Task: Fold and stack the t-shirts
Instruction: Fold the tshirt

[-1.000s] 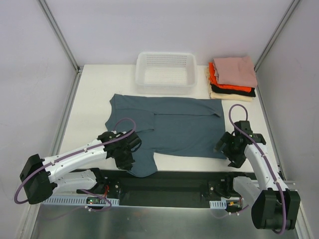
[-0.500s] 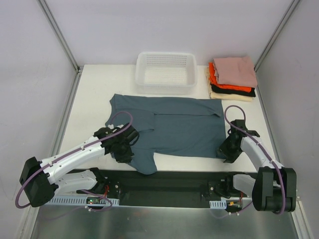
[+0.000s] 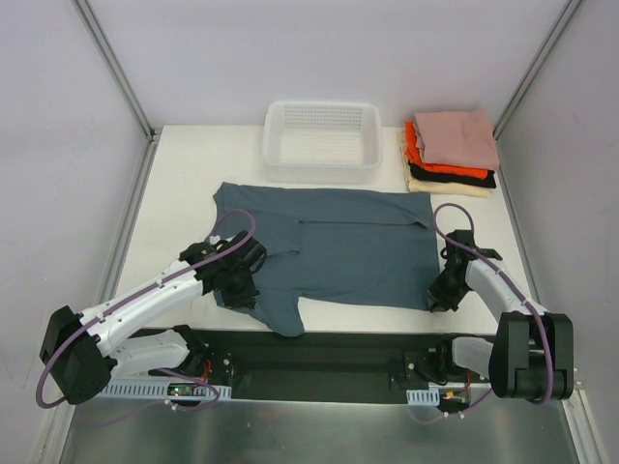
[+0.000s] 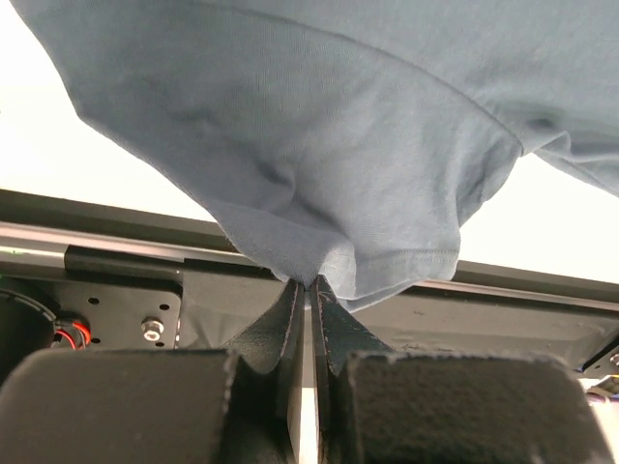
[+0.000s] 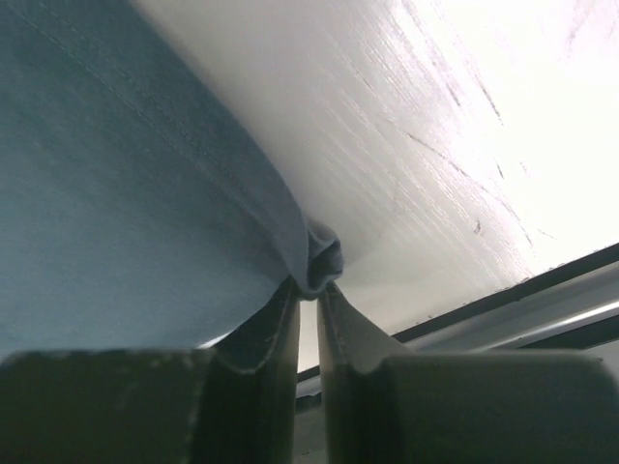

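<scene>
The large slate blue-grey cloth t-shirt (image 3: 338,246) is now pinched at the near edge of the white table (image 3: 174,193) by the left gripper (image 4: 309,285) and, newly, by the right gripper (image 5: 308,290) — folding is judged ready to begin.

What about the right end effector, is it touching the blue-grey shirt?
Touching. The right wrist view shows the right end effector closed on a bunched corner of the blue-grey shirt, with the cloth pinched between its fingertips.
</scene>
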`<move>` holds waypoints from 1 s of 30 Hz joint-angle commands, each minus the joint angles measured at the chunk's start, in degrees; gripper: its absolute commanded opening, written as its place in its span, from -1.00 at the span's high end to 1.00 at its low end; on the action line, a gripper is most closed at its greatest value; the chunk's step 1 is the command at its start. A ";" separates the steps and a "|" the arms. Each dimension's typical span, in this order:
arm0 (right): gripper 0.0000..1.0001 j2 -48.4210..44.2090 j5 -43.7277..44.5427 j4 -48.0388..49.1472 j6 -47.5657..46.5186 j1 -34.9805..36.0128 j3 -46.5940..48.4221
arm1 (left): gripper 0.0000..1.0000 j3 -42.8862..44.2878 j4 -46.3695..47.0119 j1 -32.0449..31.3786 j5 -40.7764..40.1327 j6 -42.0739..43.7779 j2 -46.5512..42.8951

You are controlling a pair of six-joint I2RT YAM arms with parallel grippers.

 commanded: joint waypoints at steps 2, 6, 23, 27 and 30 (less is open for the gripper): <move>0.83 0.61 0.20 4.91 -1.33 -0.16 1.98 | 1.00 2.64 0.26 1.91 1.90 4.10 -0.43; 0.99 -0.09 -0.41 4.73 -2.56 -0.16 3.30 | 1.00 3.87 0.97 2.96 3.05 5.77 0.09; 0.99 7.82 -5.42 0.43 -5.81 1.24 19.90 | 1.00 13.54 3.60 12.89 5.42 16.49 5.36; 0.99 10.63 -5.33 -1.24 -6.51 1.33 24.12 | 1.00 16.52 4.22 15.70 6.30 18.42 7.12; 0.99 12.56 -5.34 -1.95 -7.04 1.33 26.93 | 1.00 18.72 4.65 17.81 6.39 19.04 8.00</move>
